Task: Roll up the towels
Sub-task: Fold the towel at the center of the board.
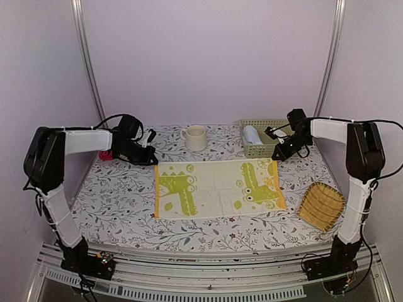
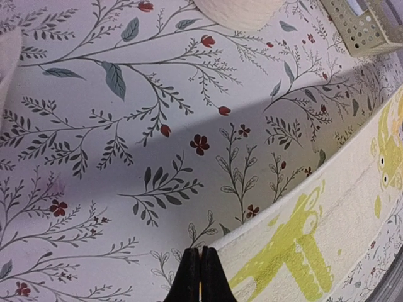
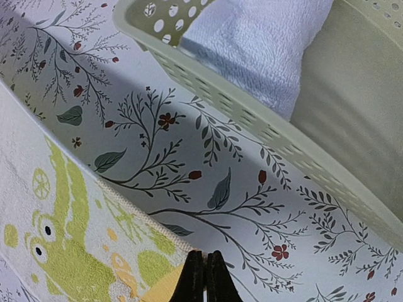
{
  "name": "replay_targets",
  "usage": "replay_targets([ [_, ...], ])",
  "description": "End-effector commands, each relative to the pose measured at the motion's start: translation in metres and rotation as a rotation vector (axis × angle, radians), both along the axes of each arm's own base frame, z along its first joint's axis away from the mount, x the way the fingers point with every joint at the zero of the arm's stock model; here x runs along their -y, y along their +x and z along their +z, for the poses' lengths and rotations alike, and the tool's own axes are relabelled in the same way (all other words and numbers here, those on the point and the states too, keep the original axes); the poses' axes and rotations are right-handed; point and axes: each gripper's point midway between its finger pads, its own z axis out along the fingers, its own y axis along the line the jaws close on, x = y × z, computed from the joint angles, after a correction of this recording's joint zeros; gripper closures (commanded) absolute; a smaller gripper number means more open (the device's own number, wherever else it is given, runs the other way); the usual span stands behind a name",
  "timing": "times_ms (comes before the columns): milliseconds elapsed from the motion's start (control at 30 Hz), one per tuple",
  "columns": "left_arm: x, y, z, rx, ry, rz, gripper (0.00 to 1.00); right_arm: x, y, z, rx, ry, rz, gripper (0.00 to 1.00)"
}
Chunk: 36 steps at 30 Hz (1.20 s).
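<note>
A cream cloth towel printed with yellow-green crocodiles, the patterned towel, is unrolled, its far edge held up off the floral tablecloth by the two grippers. It spreads from the two grippers back toward the arm bases. Its long axis runs from one gripper to the other, and its short orange-trimmed ends point left and right.

The left gripper sits at the towel's far left corner. In its wrist view the black fingertips are pressed together on the cloth's edge, which runs off to their right. The right gripper sits at the far right corner. Its fingertips are likewise closed, on the orange border, with the cloth spreading to their left.

A yellow woven bamboo tray lies nearer than the right gripper, to its right and clear of the towel. Just beyond that gripper stands a pale green perforated plastic basket. It holds a rolled pale blue terry towel, whose long axis points away from the arms. A cream ceramic mug stands upright beyond the left gripper, to its right.
</note>
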Motion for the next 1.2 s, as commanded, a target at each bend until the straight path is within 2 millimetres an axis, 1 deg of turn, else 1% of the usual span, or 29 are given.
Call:
replay_targets([
  [0,-0.007,0.004,0.012,0.038,0.02,0.014,1.0,0.002,0.003,0.013,0.037,0.004,0.016,0.98],
  [67,-0.007,0.005,0.017,0.05,0.02,0.016,1.0,0.0,0.003,0.017,0.048,0.014,0.025,0.98],
  [200,-0.012,0.01,0.032,0.095,0.039,0.028,1.0,-0.002,0.008,0.032,0.09,0.03,0.037,0.98],
  [300,-0.013,0.013,0.041,0.12,0.044,0.031,1.0,-0.002,0.013,0.038,0.11,0.031,0.039,0.98],
  [467,-0.012,0.008,0.043,0.105,0.029,0.028,1.0,-0.003,0.009,0.036,0.111,0.033,0.052,0.98],
  [533,-0.011,0.002,0.04,0.085,0.02,0.022,1.0,-0.004,0.003,0.034,0.107,0.04,0.058,0.98],
  [667,-0.012,-0.013,0.032,0.05,0.02,0.012,1.0,-0.008,-0.007,0.038,0.104,0.074,0.077,0.98],
  [767,-0.014,-0.024,0.027,0.026,0.021,0.002,1.0,-0.014,-0.018,0.044,0.101,0.111,0.11,0.98],
  [833,-0.01,-0.034,0.024,-0.003,0.005,-0.024,1.0,-0.016,-0.028,0.045,0.1,0.121,0.14,0.98],
  [1000,-0.004,-0.059,0.009,-0.08,0.023,-0.103,1.0,-0.015,-0.053,0.036,0.084,0.113,0.192,0.98],
  [1067,-0.003,-0.066,0.002,-0.101,0.032,-0.118,1.0,-0.015,-0.064,0.034,0.08,0.115,0.218,0.98],
  [1167,-0.001,-0.075,-0.002,-0.117,0.034,-0.128,1.0,-0.014,-0.076,0.031,0.073,0.113,0.232,0.98],
])
